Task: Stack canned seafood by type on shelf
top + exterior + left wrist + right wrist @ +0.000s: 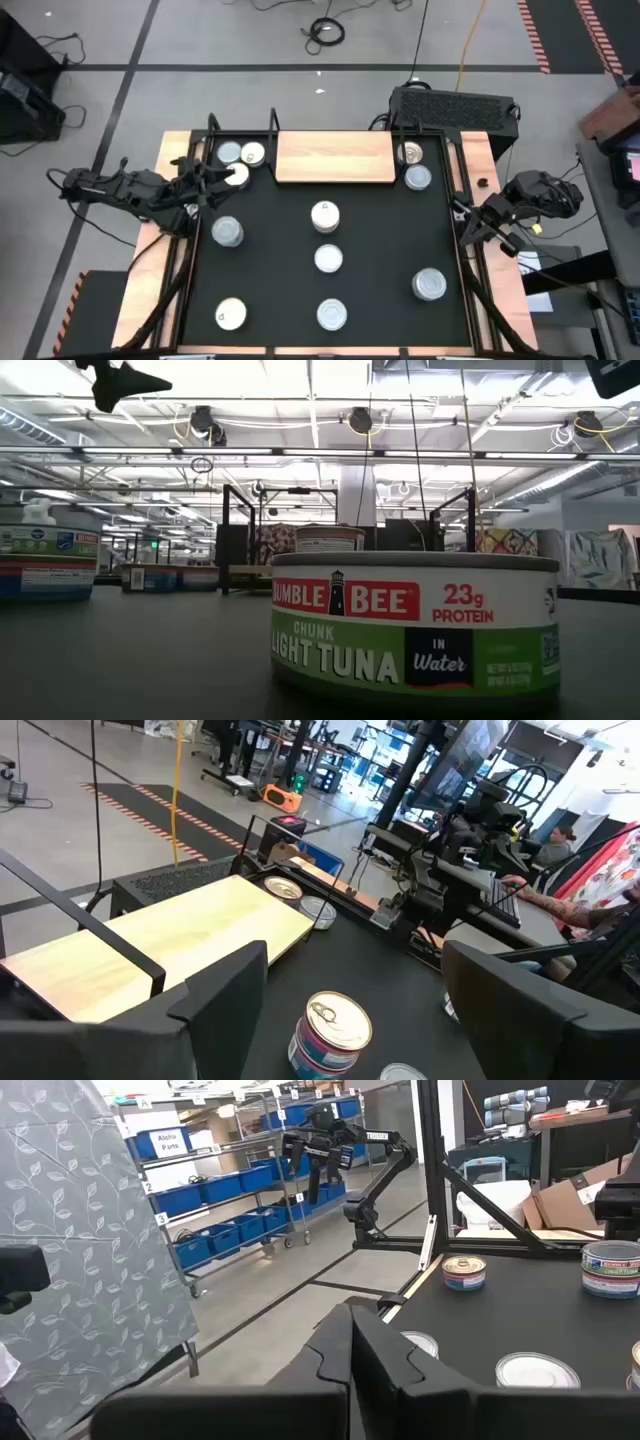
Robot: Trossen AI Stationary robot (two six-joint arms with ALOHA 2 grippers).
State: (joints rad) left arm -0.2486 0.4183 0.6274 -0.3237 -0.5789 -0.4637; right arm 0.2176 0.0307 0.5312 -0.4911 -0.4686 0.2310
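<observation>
**A:** Your left gripper (205,182) sits at the table's left edge with its fingers spread wide and nothing between them. It hangs just beside the cream-topped round tin (237,174) below the two tins in the far-left corner, a silver-topped one (229,153) and a goldish one (253,154). I'd judge you're lined up there because that cluster is the nearest pick.

**B:** And the light-brown wooden shelf board with black end posts (334,158)?

**A:** Bare on top, lying along the far edge of the black tabletop (380,240). In your left wrist view the board (180,935) stretches ahead past the fingers, with a blue-labelled tin with a pull-tab lid (331,1032) standing on another tin nearer the camera. Nothing is stacked on the board yet, so the sorting looks barely begun.

**B:** The right side?

**A:** Your right gripper (470,228) waits off the table's right edge, fingers pressed together and holding nothing. Two more tins (414,165) sit by the board's right end, the rest scattered over the middle and near side, well apart, which leaves you room to close around each one.

**B:** How do I tell types?

**A:** From above, only lid colour shows. The low view reads one green-labelled tuna tin (415,628) clearly; the others' labels I can't make out.
</observation>
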